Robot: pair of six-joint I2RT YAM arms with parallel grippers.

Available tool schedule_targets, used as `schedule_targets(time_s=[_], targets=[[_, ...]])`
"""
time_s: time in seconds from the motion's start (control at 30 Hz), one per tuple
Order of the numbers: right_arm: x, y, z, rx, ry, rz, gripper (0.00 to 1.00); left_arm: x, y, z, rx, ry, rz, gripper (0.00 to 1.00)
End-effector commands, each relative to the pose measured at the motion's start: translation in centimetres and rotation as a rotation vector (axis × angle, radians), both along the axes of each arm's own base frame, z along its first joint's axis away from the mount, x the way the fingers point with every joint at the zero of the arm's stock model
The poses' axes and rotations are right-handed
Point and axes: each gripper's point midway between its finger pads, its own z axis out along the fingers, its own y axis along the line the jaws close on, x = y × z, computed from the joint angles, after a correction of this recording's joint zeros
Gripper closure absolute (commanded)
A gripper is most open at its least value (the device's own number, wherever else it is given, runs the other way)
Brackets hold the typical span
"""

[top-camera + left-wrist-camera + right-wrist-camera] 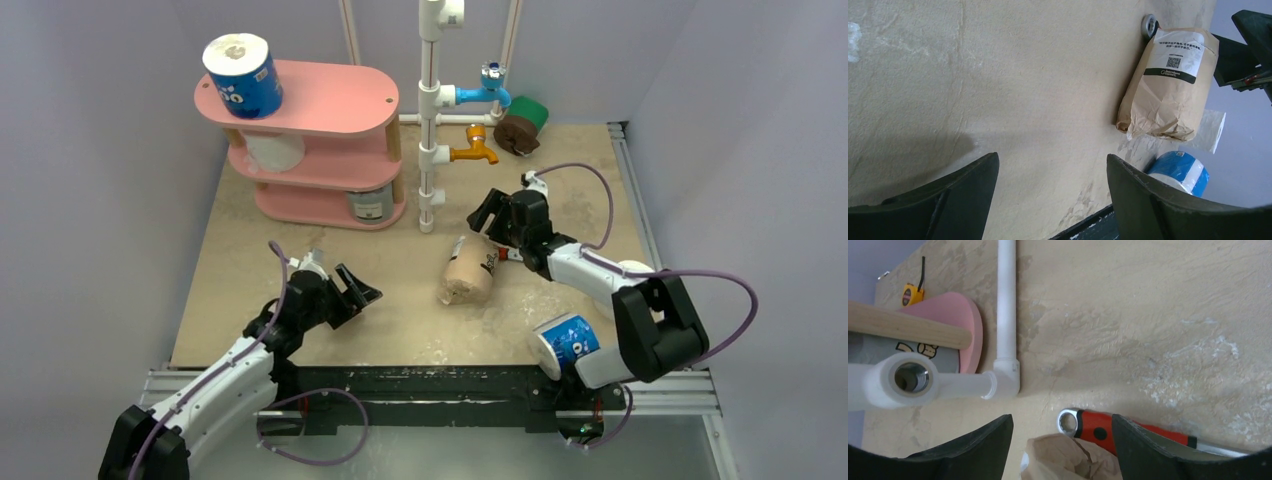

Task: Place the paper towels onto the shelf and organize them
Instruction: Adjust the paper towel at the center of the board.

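A blue printed roll (566, 341) lies on its side at the near edge of the desk (400, 320), by the right arm. The left claw (1051, 165) is wide open and holds nothing. In the middle lies a brown paper roll (1168, 90) with a white label, a square code and print too tiny to read. The right claw (1062, 440) gapes wide over its crumpled end, beside a red wrench (1108, 427). Farther back, the pink shelf (330, 100) holds a blue roll (243, 75) on top, a white roll (272, 150) in the middle and a grey roll (370, 203) at the bottom.
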Motion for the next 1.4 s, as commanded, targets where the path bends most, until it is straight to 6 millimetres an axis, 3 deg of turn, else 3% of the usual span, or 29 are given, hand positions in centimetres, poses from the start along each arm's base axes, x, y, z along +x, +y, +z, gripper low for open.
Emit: schedule_targets(time_s=[0.0, 0.07, 0.3, 0.8, 1.0, 1.23, 1.37], targets=[[-1.7, 1.1, 1.6, 0.046, -0.042, 0.067, 0.28, 0.2, -1.2, 0.5, -0.063, -0.027, -0.033, 0.22], [-2.8, 1.2, 1.5, 0.048, -0.040, 0.079, 0.28, 0.7, -1.8, 1.6, -0.104, -0.070, -0.041, 0.22], [-5.9, 1.3, 1.8, 0.040, -0.050, 0.106, 0.28, 1.2, -2.1, 2.3, -0.128, -0.086, -0.034, 0.22], [-13.0, 4.0, 1.7, 0.173, -0.017, 0.193, 0.28, 1.3, -1.6, 2.6, -0.129, -0.087, -0.001, 0.22], [-16.4, 6.1, 1.3, 0.184, 0.005, 0.276, 0.27, 1.7, -1.4, 3.9, -0.114, -0.117, 0.005, 0.22], [-17.1, 4.4, 2.8, 0.135, -0.058, 0.270, 0.20, 1.7, -1.1, 5.6, -0.086, -0.167, -0.012, 0.21], [-16.0, 2.9, 4.3, 0.081, -0.128, 0.233, 0.17, 1.4, -1.3, 6.6, -0.098, -0.193, -0.035, 0.20]])
